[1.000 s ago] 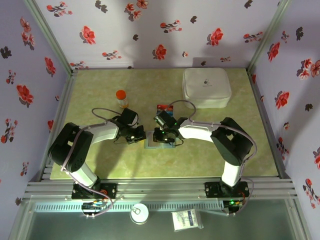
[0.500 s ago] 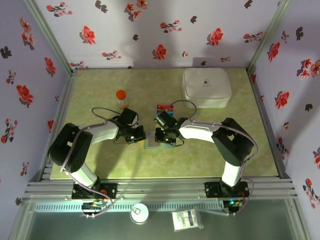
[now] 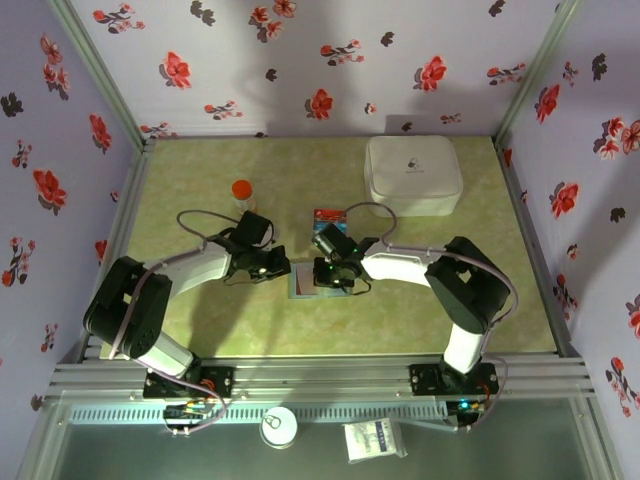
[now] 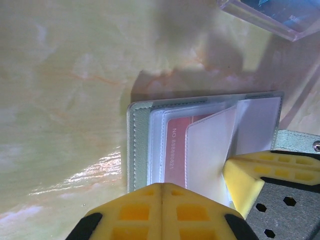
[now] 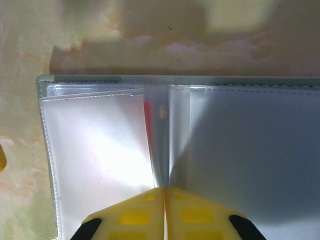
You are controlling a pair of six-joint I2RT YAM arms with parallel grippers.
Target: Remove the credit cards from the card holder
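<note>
**A:** From above, where is the card holder (image 3: 303, 284) lying?

**B:** It is lying open on the table (image 3: 200, 330), between the left gripper (image 3: 276, 268) and the right gripper (image 3: 329, 277). A clear plastic box is lying just beyond it.

**A:** And the left wrist view?

**B:** The jaws are pressing together at the holder's near edge. A red card (image 4: 175, 147) is sitting in a clear sleeve (image 4: 207, 150).

**A:** The right wrist view?

**B:** Its jaws are meeting too, over the fold between the sleeves.

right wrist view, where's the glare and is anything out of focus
Right wrist: glare whitens the left clear sleeve of the card holder; the yellow fingertips look soft. Left wrist: a bright streak on the table; the red card print is readable.
</note>
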